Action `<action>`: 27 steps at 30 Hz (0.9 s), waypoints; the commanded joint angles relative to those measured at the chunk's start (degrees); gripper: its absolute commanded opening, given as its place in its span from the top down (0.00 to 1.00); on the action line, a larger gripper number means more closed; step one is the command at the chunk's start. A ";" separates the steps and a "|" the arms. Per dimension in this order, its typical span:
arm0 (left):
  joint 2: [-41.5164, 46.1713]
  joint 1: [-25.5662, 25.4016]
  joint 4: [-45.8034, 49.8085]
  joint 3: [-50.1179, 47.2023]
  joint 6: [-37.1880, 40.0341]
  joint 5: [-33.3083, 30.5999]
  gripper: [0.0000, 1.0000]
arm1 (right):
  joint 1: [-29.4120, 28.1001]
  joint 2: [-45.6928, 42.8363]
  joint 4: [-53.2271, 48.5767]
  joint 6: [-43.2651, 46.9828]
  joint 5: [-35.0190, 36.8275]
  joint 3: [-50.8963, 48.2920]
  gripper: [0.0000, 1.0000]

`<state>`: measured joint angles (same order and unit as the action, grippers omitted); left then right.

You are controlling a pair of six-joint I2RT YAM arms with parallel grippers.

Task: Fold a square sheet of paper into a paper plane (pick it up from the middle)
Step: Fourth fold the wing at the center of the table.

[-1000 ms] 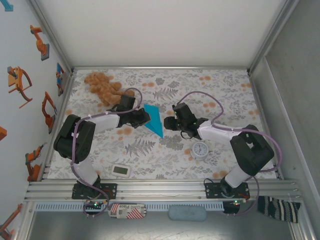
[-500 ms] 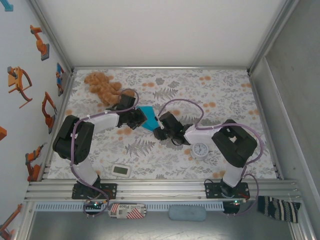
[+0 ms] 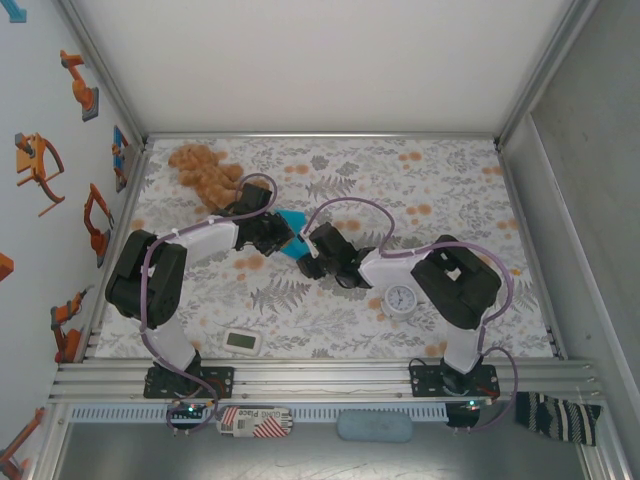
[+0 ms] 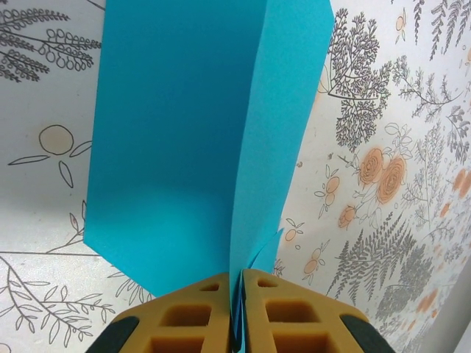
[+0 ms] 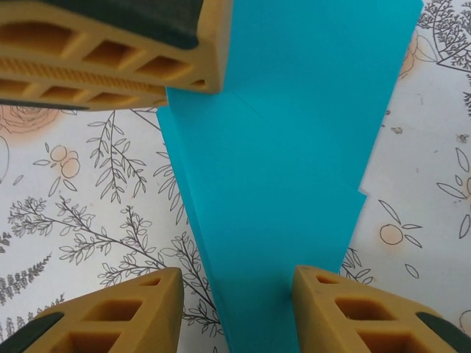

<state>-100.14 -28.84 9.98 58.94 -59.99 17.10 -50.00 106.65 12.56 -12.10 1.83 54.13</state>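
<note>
Pinching the paper plane at its centre crease, the left gripper is seen closed, its two orange fingers pressed together with the turquoise paper clamped edge-on between them. From that pinch two flaps are spread away over the flowered table, one broad and one narrower. In the overhead view the paper is found beyond and to the left of the small round white clock, with only a small patch of blue left uncovered between the two wrists. The right gripper is placed between the clock and the paper, near both. Its jaws are held apart, and the tapering end of the creased paper is framed between them. Whether either pad touches the paper cannot be told, but nothing is gripped by it. A brown teddy bear is seen well to the left of the clock and farther back.
</note>
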 commanded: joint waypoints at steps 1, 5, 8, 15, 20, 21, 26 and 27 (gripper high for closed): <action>1.14 -0.10 2.08 1.21 -0.84 0.12 0.87 | -0.53 1.23 2.25 1.58 2.55 0.56 0.57; 1.18 -0.09 2.50 1.19 -0.71 0.10 0.86 | -0.50 1.30 2.67 1.64 3.15 0.14 0.60; 1.18 -0.05 2.46 1.22 -0.57 0.08 0.85 | -0.53 1.02 2.74 1.71 3.69 -0.14 0.65; 1.47 -0.08 2.02 1.27 -0.53 0.63 0.80 | -0.46 0.39 2.58 2.97 3.72 -1.13 0.75; 1.52 0.09 2.83 1.84 0.03 0.85 0.77 | -0.51 0.40 2.21 3.36 3.19 -1.29 0.79; 1.58 0.19 2.86 1.84 0.12 0.87 0.76 | -0.53 0.36 2.14 3.29 3.19 -1.31 0.80; 3.13 1.19 4.23 1.95 1.27 0.08 0.67 | -0.50 0.27 2.19 3.08 2.80 -1.64 0.85; 3.91 1.71 4.53 1.87 1.61 -0.28 0.63 | -0.53 0.27 2.21 3.05 2.43 -1.62 0.87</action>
<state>-99.68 -28.36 12.12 59.33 -59.70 17.34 -50.19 107.50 14.04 -9.37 4.12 53.36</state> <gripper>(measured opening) 0.347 0.145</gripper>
